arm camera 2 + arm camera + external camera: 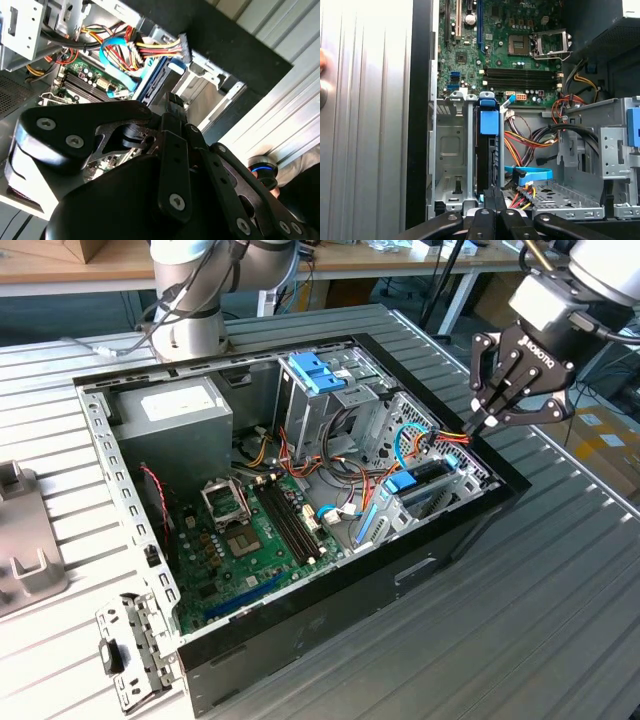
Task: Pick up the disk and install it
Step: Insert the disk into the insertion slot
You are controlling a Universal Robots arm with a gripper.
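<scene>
Gripper (492,423) hovered upper right in exterior view, over open computer case (400,570); jaws together, clamped on nothing. Disk (488,150) stood on edge in drive bay (451,150), lower centre in first wrist view. No readable writing on disk.

The disk (488,150) stands on edge in its light-blue frame, slotted in the drive bay at the case's (470,515) front corner, blue tab up
</scene>
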